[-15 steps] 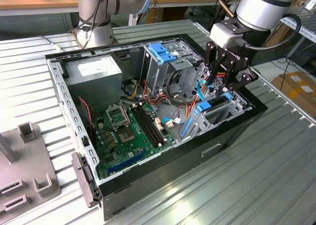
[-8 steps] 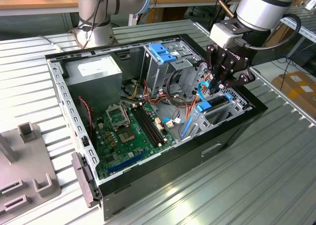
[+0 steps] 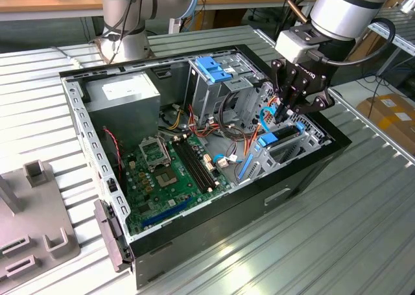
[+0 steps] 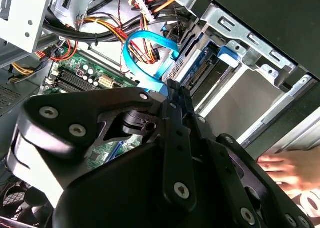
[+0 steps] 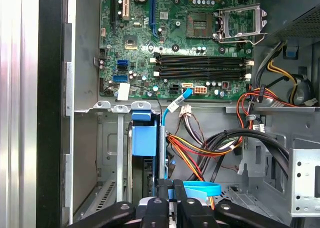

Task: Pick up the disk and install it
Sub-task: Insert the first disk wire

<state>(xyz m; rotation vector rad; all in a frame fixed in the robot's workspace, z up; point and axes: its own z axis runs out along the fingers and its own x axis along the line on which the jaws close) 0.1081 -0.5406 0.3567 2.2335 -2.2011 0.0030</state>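
The disk (image 3: 285, 138) stands on edge in the metal bay at the end of the open computer case (image 3: 84, 133) on the exterior view's right, with light-blue rails along its edges. In the second wrist view its narrow black side shows inside the bay frame. My gripper (image 3: 286, 111) hangs just above the disk's inner end. Its black fingers are pressed together in both wrist views (image 4: 175, 87) (image 5: 170, 188), and I see nothing between them. A looped blue data cable (image 4: 145, 40) (image 5: 200, 189) sits right beside the fingertips.
In the case are a green motherboard (image 3: 175, 165) (image 5: 185, 37), a grey power-supply box (image 3: 123, 94), a drive cage with a blue bracket (image 3: 211, 68) and bundled wires (image 5: 200, 143). A grey fixture (image 3: 32, 224) stands on the exterior view's left. A person's hand (image 4: 285, 170) is outside the case wall.
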